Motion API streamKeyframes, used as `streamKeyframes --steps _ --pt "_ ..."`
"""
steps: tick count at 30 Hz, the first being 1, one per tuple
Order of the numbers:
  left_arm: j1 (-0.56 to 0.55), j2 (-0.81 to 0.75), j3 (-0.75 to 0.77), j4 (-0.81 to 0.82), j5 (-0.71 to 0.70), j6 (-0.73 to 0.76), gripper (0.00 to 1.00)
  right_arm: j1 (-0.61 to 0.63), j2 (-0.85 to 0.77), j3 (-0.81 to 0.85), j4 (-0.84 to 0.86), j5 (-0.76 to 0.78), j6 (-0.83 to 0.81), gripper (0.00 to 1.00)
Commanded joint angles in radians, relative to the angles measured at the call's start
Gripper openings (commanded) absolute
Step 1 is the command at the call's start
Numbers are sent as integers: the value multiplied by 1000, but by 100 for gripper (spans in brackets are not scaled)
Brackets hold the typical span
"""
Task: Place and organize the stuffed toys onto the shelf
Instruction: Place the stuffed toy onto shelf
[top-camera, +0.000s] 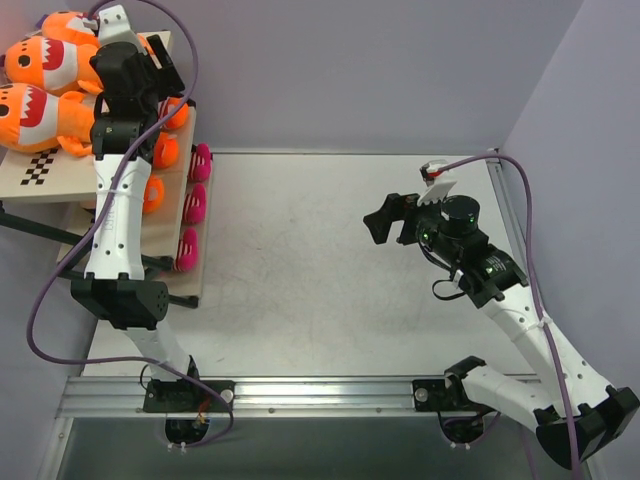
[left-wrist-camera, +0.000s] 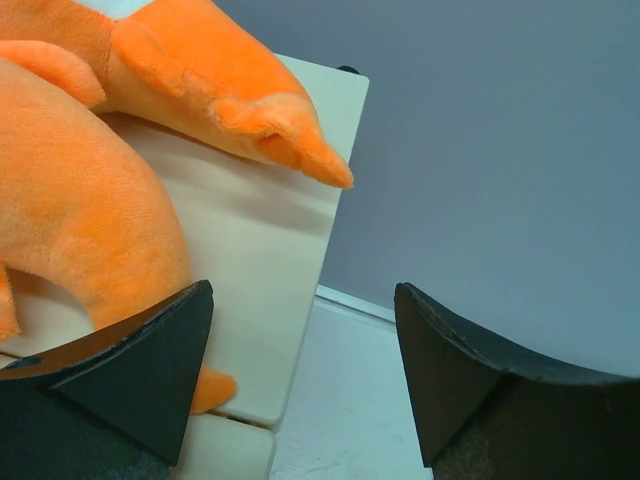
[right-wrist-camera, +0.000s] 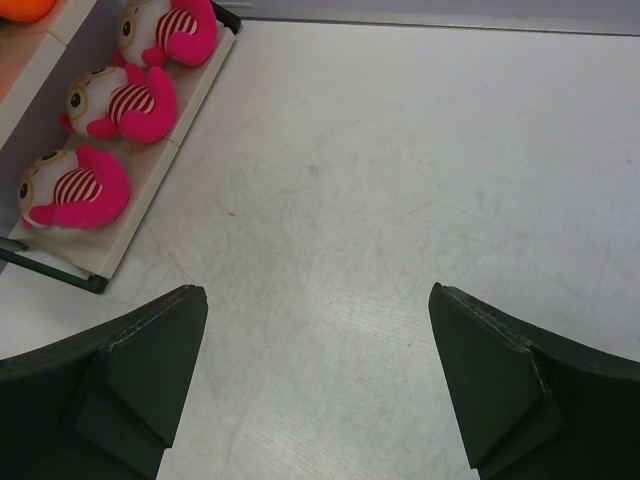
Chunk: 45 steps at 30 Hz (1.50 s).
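The shelf (top-camera: 70, 178) stands at the far left of the table. Three orange sharks (top-camera: 40, 90) lie on its top board. Orange toys (top-camera: 153, 195) sit on the middle tier, partly hidden by the left arm. Three pink-and-white striped dolls (top-camera: 195, 205) sit in a row on the lowest board, and they also show in the right wrist view (right-wrist-camera: 125, 100). My left gripper (left-wrist-camera: 300, 290) is open and empty over the top board's right edge (left-wrist-camera: 270, 240), beside an orange shark's body (left-wrist-camera: 80, 220) and tail (left-wrist-camera: 240, 110). My right gripper (right-wrist-camera: 318, 290) is open and empty above the bare table (right-wrist-camera: 400, 180), in the top view (top-camera: 385, 222) right of centre.
A grey wall (left-wrist-camera: 500, 150) rises just behind the shelf. A metal rail (top-camera: 300, 395) runs along the near edge with both arm bases. Purple cables (top-camera: 190, 60) loop off each arm. The shelf's black frame legs (top-camera: 30, 228) stick out at the left.
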Motion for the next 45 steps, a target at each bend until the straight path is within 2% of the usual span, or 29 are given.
streamKeyframes --steps 1,19,26,35,38,40,45 --pt "6 -45 15 -35 -47 -13 82 2 -6 15 22 17 -26 99" --pt "20 -69 13 -106 -113 14 83 2 -9 9 45 -6 -3 100" --pt "21 -82 24 -104 -90 14 84 1 -12 9 43 -6 -3 99" --pt "16 -148 -34 97 28 -26 86 1 -20 7 37 -3 -9 99" --pt "16 -137 -21 170 2 -36 85 2 -29 6 35 4 -10 99" --pt "16 -120 -13 221 -29 -53 81 2 -41 4 40 8 -10 99" --pt "15 -70 -4 307 -53 -113 76 1 -52 -3 42 13 -21 99"
